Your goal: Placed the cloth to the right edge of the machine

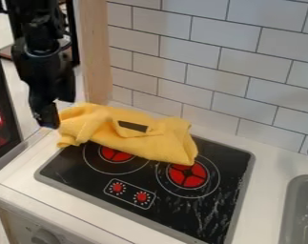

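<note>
That black claw (pixel 48 117) hangs by the left end of the bunched yellow cloth (pixel 134 138); whether it's wide or narrow, I can't tell. The cloth lies along the far side of the black glossy stove top (pixel 181 212). It looks light, soft and floppy, so I'd pinch its raised middle fold (pixel 121 115).

The cloth (pixel 127 131) lies across the rear of the stove (pixel 200 212), extending past its left side over the bench (pixel 261 190). The wall (pixel 181 57) stands behind the stove, a post (pixel 94 52) to its rear left, the sink (pixel 299 209) to its right.
</note>
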`<action>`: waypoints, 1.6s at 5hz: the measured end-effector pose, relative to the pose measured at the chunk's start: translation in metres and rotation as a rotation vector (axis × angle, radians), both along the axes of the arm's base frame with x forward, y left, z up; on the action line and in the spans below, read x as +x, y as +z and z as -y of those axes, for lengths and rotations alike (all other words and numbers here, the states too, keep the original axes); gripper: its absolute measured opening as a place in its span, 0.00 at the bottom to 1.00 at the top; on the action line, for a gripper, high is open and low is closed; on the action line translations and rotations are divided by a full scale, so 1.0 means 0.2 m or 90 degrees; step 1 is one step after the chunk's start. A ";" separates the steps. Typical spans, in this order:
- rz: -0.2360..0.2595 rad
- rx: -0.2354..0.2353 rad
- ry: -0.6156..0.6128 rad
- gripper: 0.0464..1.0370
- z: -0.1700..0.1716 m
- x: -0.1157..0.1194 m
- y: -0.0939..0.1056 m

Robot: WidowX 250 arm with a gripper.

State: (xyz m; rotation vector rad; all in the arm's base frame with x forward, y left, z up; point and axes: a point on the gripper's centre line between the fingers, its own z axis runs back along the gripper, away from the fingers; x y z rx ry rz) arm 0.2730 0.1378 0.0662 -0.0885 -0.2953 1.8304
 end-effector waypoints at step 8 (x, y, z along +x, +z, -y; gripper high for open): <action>-0.062 0.028 0.053 0.12 -0.11 0.10 -0.35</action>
